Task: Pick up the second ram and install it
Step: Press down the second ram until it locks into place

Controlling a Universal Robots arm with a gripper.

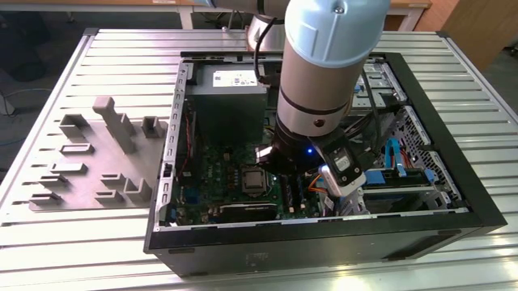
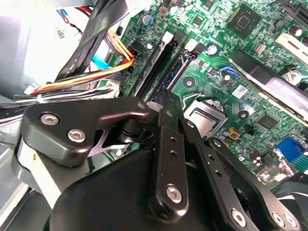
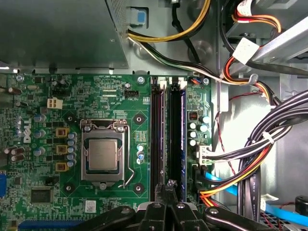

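**Claw** (image 3: 166, 188): at the near end of the memory slots in both wrist views (image 2: 166, 108). Its two fingers were pressed together with barely a gap between the tips. Whether anything was pinched between them could not be told.

**Ram** (image 3: 176, 134): a thin blue-green stick with dark chips, lying lengthwise along one of the long black slots on the motherboard (image 3: 96, 91). It also showed in the second wrist view (image 2: 179, 70), running away from the fingertips. One end lay just beside the claw's tips; contact could not be confirmed, nor whether the stick was fully seated.

**Neighbouring slot** (image 3: 156, 134): black, parallel to the ram and just beside it, on the processor side.

**Processor socket** (image 3: 102, 155): near the slots, with a strip of bare board between them.

**Cable bundle** (image 3: 250, 159): black, red, yellow and orange leads crowding the other side of the slots, separated from them by a narrow row of small parts.

**Power supply** (image 3: 62, 33): grey box beyond the far end of the slots.

**Arm** (image 1: 324, 73): reaching down into the open computer case (image 1: 324, 233), whose walls fenced the working room on all sides.

**Grey tray** (image 1: 89, 163): on the slatted table (image 1: 242, 42), outside the case at the exterior view's left, well apart from the claw.
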